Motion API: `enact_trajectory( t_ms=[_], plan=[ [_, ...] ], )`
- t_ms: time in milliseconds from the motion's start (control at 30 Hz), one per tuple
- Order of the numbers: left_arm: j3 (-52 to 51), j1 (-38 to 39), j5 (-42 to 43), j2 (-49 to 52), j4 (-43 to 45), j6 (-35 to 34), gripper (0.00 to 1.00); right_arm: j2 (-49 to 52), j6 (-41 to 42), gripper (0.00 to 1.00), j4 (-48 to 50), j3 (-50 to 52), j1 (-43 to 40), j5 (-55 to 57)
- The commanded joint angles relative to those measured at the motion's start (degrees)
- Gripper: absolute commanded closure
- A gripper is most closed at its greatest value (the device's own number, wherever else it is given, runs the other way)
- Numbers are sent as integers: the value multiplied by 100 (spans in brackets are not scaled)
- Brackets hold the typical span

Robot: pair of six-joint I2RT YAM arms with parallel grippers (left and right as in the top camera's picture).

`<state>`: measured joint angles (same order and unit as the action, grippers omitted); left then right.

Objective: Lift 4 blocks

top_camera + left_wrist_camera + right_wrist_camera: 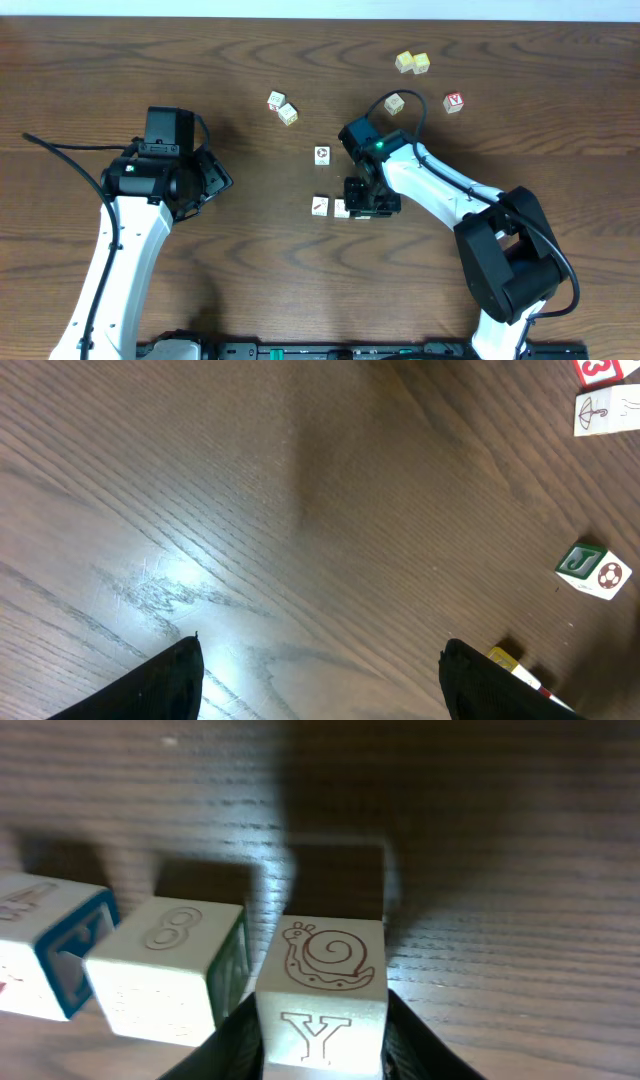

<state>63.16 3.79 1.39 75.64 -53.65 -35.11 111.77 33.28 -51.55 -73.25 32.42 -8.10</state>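
Place looked like robotics lab or test bench, though little beyond tabletop showed. Dark wood-grain table [90, 60] filled overhead view. White-and-black left arm [130, 235] and right arm [440, 185] rose from black base rail [300, 350] at near edge. Black cable [60, 148] trailed over left side. Small printed wooden blocks [322, 155] lay scattered from centre toward far right corner.

**Wood under plastic**

The table [100, 60] is dark, grained wood, smooth with a soft sheen (lamp glare smears across it in the left wrist view). The snail block [325, 970] is pale, matt wood, its drawing printed in thin brown line. The left arm [125, 240] wears glossy white plastic; its cable [60, 145] is matt black.
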Motion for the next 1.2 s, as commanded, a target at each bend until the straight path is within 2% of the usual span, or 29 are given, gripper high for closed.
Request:
enact_trajectory(
  t_ms=[0, 200, 267, 333, 433, 500, 533, 633, 800, 867, 1033, 1167],
  plan=[
    [44, -28, 9, 2, -28, -7, 24, 74, 52, 61, -59, 4, 11, 50],
    [44, -28, 9, 2, -28, -7, 24, -42, -304, 48, -494, -514, -181, 57],
    [44, -28, 7, 2, -28, -4, 24, -92, -619, 36, -887, -890, -341, 149],
    [44, -28, 7, 2, -28, -2, 24, -109, -717, 32, -1272, -1185, -496, 437],
    [44, -31, -11, 2, -26, 103, 24, -120, -922, 12, -1768, -1563, -791, 1025],
    [44, -28, -138, 2, -28, 103, 24, -120, -1320, 7, -1991, -1714, -1054, 1432],
    [44, -28, -210, 2, -28, 103, 24, -120, -1589, 1, -2002, -1716, -1246, 1611],
    [33, -28, -208, 2, -28, 103, 24, -118, -1904, 1, -1882, -1635, -1578, 1884],
    [-22, -31, -210, 2, -4, 103, 24, -114, -1897, 1, -1473, -1512, -2116, 2006],
    [-22, -31, -210, 2, -4, 103, 24, -114, -1827, 1, -1198, -1512, -2249, 1499],
    [-26, -31, -210, 28, 81, 103, 24, -114, -1722, 1, -291, -1512, -2157, -745],
    [-28, -31, -210, 105, 122, 103, 24, -114, -1606, 1, 385, -1515, -1764, -1377]
  ],
)
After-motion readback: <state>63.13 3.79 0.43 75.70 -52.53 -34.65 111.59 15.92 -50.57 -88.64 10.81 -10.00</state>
